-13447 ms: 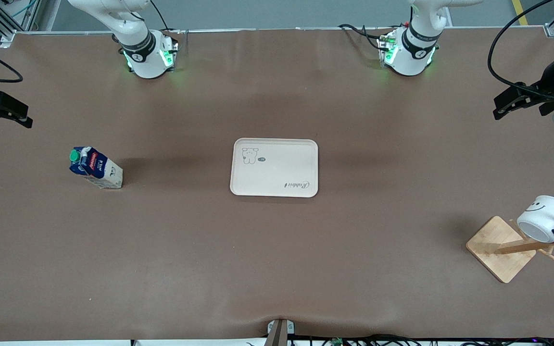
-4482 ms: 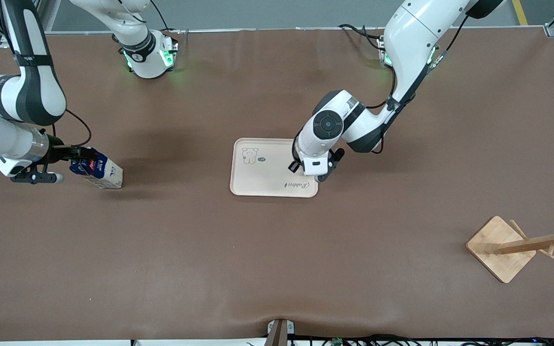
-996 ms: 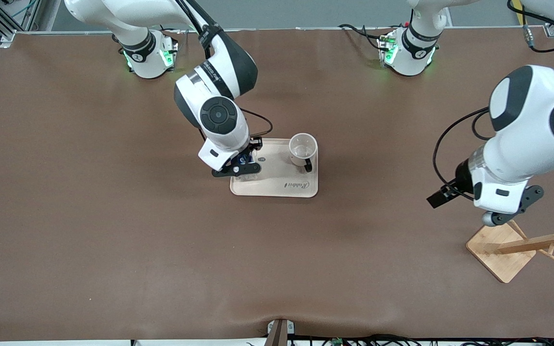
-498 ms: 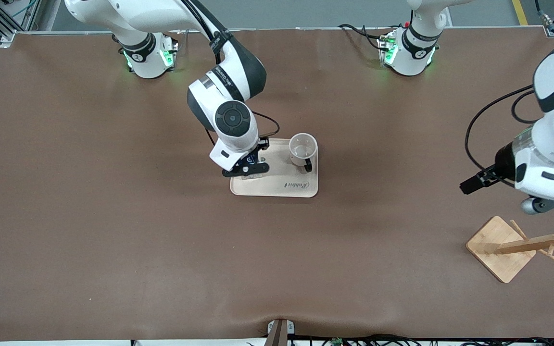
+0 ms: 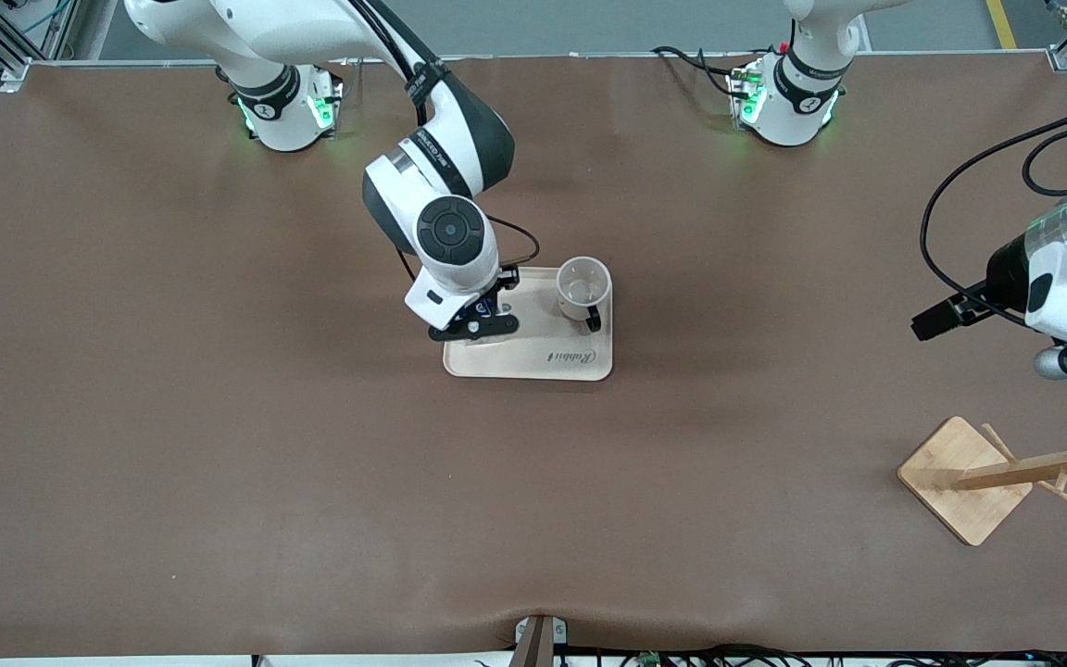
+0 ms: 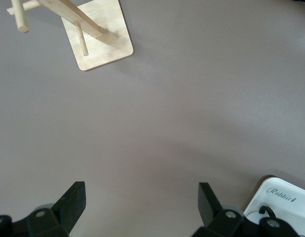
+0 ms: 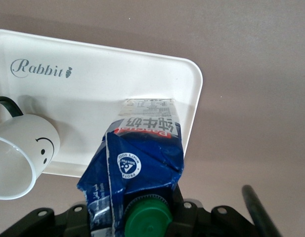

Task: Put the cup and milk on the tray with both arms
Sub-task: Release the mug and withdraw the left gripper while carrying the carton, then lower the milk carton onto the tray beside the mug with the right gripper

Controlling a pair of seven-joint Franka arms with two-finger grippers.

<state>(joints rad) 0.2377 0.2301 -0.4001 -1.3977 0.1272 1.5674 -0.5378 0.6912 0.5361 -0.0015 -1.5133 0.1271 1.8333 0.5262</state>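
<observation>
My right gripper (image 5: 483, 320) is clamped on the milk (image 7: 142, 163), carton standing on the tray (image 5: 533, 357) at the right arm's end. The cup (image 5: 583, 287) sits upright on the tray's other end. My left gripper (image 6: 140, 207) hangs over bare table, fingers apart, holding nothing, near the wooden rack (image 5: 969, 477).

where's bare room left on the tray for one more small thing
The tray is bare along its front-camera edge around the "Rabbit" script, and in the strip between the cup and the milk. The right arm's end is crowded: the right tool holds the milk there. The left tool hangs open over bare table near the wooden rack.
</observation>
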